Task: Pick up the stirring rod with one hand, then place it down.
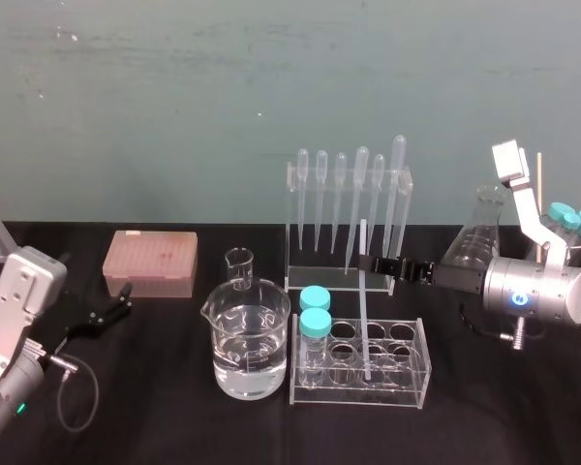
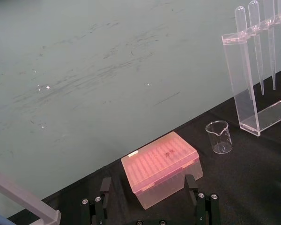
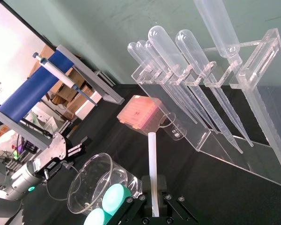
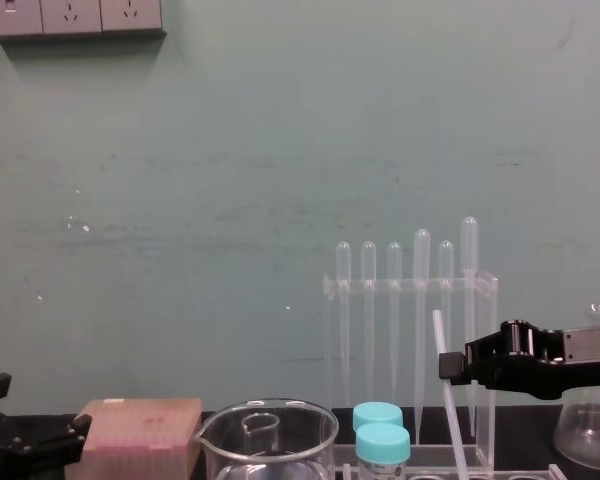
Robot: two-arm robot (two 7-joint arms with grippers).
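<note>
The stirring rod [image 1: 366,310], thin and translucent white, stands leaning in the clear tube rack [image 1: 412,392], its lower end in one of the holes. My right gripper [image 1: 370,263] reaches in from the right and meets the rod near its upper part. In the right wrist view the rod [image 3: 152,159] runs up from between the two black fingers, which press against it on both sides. The chest view shows the rod [image 4: 448,400] slanting down from the right gripper [image 4: 446,366]. My left gripper [image 1: 111,312] rests low at the left, open and empty, its fingers [image 2: 104,186] spread wide.
Behind the rod stands a pipette rack [image 1: 395,179] with several bulb-topped pipettes. A large beaker of water [image 1: 250,339], a small beaker [image 1: 239,266] and two teal-capped tubes [image 1: 315,312] sit left of it. A pink tip box [image 1: 150,262] is at the left, a flask [image 1: 479,232] at the right.
</note>
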